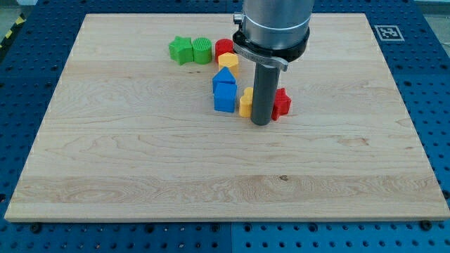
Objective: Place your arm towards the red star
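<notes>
I judge the approach step to be all but finished. My tip [261,124] sits on the wooden board [140,169] just to the view's left of the red star [283,103], so close that the rod hides the star's left part; whether they touch I cannot tell. The tip is a plain rod end with nothing to open or close, and it holds nothing.

If any move is left, it calls for a very small, slow nudge toward the view's right, stopping at the star and not shoving it. The risk, as I read it, is the yellow block [245,103], which stands just on the other side of the rod from the star and could be dragged by a careless sweep.

Nearest the view's bottom lies bare pale board, with fine grain running across and a small dark knot. The star looks like matt moulded plastic with blunt points. The yellow block matches that finish; its shape is partly hidden. Left of the star, past the yellow block, is a blue cube [224,96], with a second blue block [223,76], peaked like a little house, touching it on its far side. Farther from the star, toward the view's top left, a yellow six-sided block [228,62] and a red round block [223,48] cluster together. Beyond them stand a ribbed green cylinder [202,50] and a green star [181,50].
</notes>
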Robot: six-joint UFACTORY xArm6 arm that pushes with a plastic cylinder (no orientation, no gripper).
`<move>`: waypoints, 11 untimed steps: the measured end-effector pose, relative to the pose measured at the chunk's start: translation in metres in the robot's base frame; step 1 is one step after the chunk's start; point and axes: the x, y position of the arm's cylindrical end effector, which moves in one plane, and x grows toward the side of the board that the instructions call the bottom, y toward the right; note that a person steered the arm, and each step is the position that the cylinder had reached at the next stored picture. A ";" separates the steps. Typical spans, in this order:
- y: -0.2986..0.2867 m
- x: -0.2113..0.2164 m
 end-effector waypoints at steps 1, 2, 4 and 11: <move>-0.002 0.000; -0.002 0.000; 0.056 0.034; 0.055 0.023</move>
